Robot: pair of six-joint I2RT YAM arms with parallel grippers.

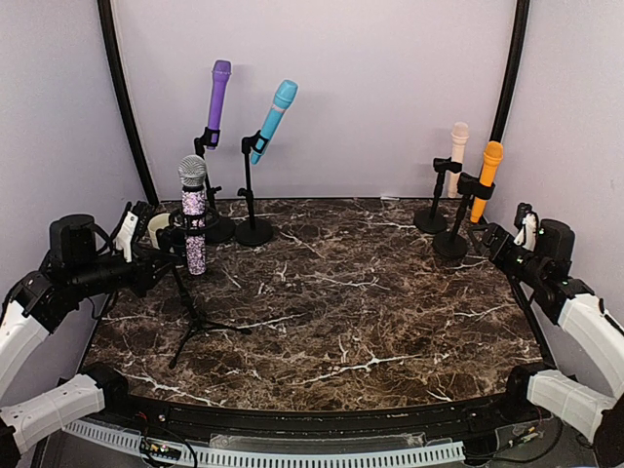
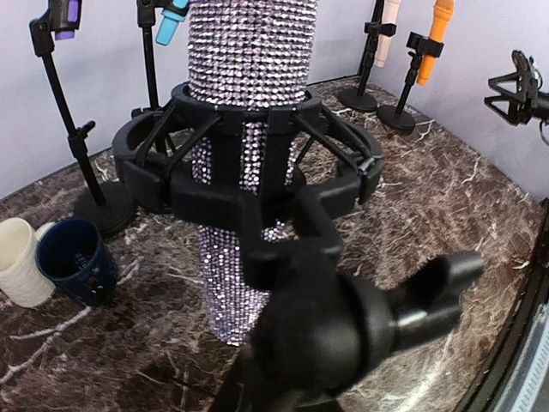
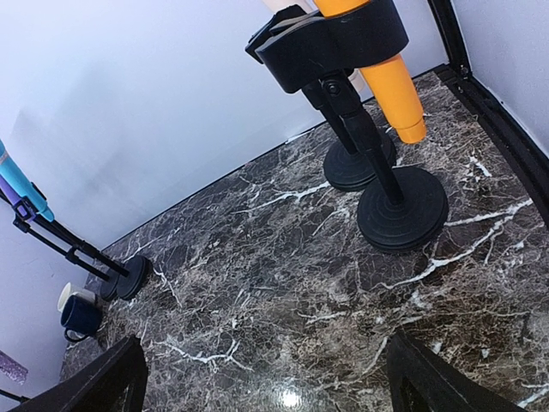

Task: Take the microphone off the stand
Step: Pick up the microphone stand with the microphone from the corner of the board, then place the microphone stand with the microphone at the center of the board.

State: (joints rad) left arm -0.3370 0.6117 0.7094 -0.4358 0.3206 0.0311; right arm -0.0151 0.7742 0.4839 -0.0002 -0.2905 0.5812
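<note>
Sequined microphone (image 1: 193, 216) upright in its shock-mount stand (image 2: 249, 172) near the desk's left edge; left gripper (image 1: 161, 255) jaws beside it, state indeterminable; right gripper (image 3: 266, 378) jaws released.

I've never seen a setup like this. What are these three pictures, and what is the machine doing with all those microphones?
Two robot arms are bolted at the near edge of a marble table. One picture looks down from above; the other two come from cameras on each wrist. Five microphones sit on stands: purple, blue, cream, orange and a sparkly silver one. Two cups stand at the left. The left claw is at the sparkly microphone's stand; what it grips isn't visible. The right claw is open, facing the orange microphone.
</note>
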